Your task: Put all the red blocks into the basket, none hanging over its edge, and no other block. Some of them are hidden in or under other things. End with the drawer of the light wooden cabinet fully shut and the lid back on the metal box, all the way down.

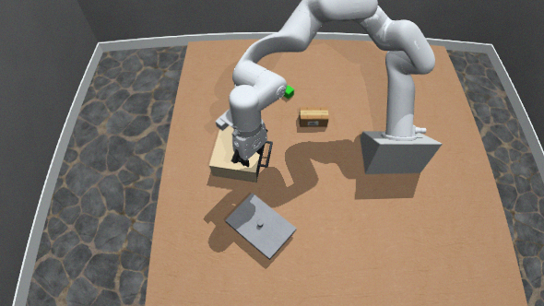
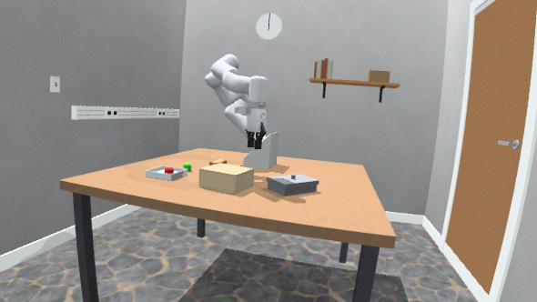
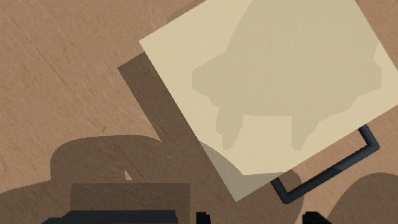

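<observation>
Wooden bench (image 1: pixel 392 240) (image 2: pixel 291 214) (image 3: pixel 60 90) on a stone-look floor, grey walls around. Light wooden cabinet (image 1: pixel 234 172) (image 2: pixel 225 178) (image 3: pixel 280 90) sits there, with the gripper (image 1: pixel 241 161) (image 2: pixel 255 146) hanging above it, fingers part-way apart, nothing held. Metal box (image 2: pixel 294 188) is near the cabinet, lid (image 1: pixel 272 232) (image 2: pixel 298 178) on top. Basket (image 2: pixel 159 176) has a red block (image 2: pixel 168 170) in it, and the green block (image 1: pixel 289 91) (image 2: pixel 187 167) is outside, just beside.

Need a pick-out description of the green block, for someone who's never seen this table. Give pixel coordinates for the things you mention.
Find the light wooden cabinet (image 1: pixel 220 154) (image 2: pixel 218 178) (image 3: pixel 320 90), the pale box on the table with a dark handle. In the exterior view, a low white basket (image 2: pixel 155 176) sits left of it; the green block (image 1: pixel 289 91) (image 2: pixel 187 167) is just beyond the basket's right end. It's the bright green cube outside the basket, whereas the red one is inside.
</observation>
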You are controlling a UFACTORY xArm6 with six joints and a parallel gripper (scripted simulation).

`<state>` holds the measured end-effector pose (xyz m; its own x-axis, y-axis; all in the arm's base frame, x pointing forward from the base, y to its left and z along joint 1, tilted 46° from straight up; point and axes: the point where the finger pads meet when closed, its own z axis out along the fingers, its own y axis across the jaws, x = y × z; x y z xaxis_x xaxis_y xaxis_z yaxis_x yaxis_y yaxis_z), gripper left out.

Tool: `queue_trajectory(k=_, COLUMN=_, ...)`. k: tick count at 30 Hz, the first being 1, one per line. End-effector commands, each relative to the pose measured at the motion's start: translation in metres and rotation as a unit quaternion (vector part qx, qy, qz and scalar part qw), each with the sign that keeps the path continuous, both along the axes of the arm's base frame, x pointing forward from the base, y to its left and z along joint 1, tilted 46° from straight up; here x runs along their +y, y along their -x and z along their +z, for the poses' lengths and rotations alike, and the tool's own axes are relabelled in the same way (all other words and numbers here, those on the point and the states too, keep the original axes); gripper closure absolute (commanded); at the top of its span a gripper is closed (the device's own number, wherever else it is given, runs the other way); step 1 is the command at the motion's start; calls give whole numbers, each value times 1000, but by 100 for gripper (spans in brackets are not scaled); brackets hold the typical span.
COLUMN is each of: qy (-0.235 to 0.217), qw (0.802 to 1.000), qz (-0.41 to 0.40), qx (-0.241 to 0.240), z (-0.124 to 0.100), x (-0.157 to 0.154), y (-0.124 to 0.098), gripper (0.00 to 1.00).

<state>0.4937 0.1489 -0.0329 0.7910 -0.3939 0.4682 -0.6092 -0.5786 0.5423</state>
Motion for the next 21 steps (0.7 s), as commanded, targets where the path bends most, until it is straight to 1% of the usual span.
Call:
queue_trajectory(k=1, qy=1, qw=1000, qz=-2, qx=-1, z=-32, x=32, y=7, gripper=44)
queue_trajectory(k=2, qy=1, qw=1000, qz=-2, qx=-1, z=-57, x=55, y=17, gripper=44)
queue_trajectory(k=6, qy=1, qw=1000, qz=-2, qx=-1, z=-85, x=80, y=26, gripper=44)
queue_trajectory(k=11, qy=1, qw=1000, qz=-2, qx=-1, z=-127, x=118, y=36, gripper=44)
queue_trajectory(k=21, qy=1, qw=1000, qz=-2, qx=-1, z=-127, x=118, y=36, gripper=44)
